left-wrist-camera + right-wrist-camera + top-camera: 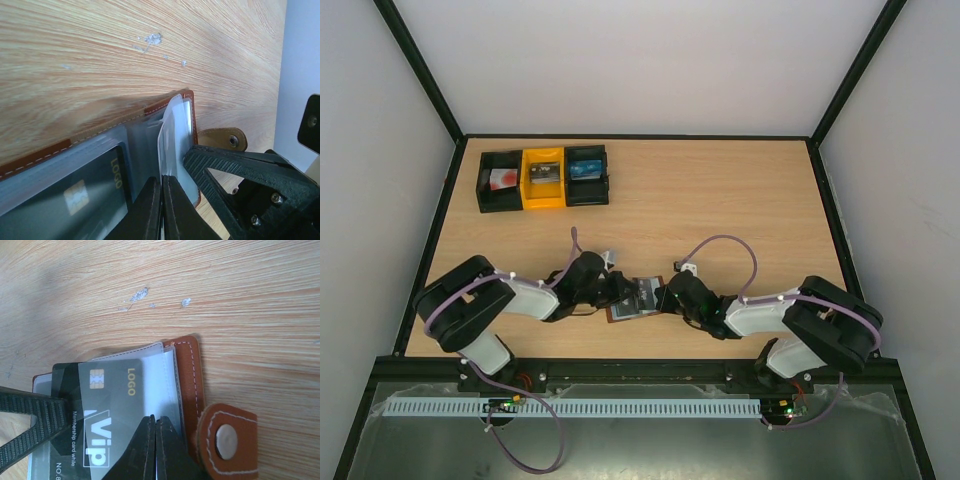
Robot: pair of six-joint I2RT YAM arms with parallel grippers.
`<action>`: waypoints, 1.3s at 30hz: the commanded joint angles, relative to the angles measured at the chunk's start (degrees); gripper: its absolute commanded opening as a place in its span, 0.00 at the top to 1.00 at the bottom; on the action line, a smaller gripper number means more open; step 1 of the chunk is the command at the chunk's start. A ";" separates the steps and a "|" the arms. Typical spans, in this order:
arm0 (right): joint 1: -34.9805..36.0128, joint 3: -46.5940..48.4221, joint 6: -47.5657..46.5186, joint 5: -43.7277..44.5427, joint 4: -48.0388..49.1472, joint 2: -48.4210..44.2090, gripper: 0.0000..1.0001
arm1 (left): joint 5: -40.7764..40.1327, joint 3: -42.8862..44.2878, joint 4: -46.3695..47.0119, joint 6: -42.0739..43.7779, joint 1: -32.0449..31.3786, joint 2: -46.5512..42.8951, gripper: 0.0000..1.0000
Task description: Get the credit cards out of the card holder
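blk card (115, 390) in card holder (190, 375), bins (544, 203) w/ items

A robotics lab cell: a wooden table (720, 200) walled by white panels (650, 60) in a black frame (420, 72), left arm (470, 305) and right arm (760, 315) bolted at its near edge.

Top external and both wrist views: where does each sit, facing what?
Top external: above and behind, facing down at the table; left arm, right arm show.
Left wrist: on the left pincer, facing the card holder; shut fingers show.
Right wrist: on the right pincer, facing the black card; shut fingers show.
Shared: both wrist views show the snap tab.
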 commanded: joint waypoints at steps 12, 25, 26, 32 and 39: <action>-0.16 -1.32 0.40 0.79 -9.29 3.60 0.98 | -0.39 -3.32 -4.88 2.19 2.18 -6.00 0.97; -0.16 1.78 -0.71 -0.60 -11.11 2.51 0.96 | -7.80 -3.62 -16.12 2.48 2.91 -17.45 0.97; -0.16 2.09 -0.78 -0.78 -11.42 1.82 0.96 | -8.46 -3.57 -16.86 2.41 2.91 -18.42 0.97; -0.17 4.08 -1.55 -2.88 -13.46 -6.93 0.89 | -12.53 -3.56 -21.05 1.50 2.98 -27.40 0.97; -0.17 2.41 2.74 -12.66 -4.57 -16.82 0.66 | -12.40 -4.74 -19.18 -1.01 3.05 -36.87 0.97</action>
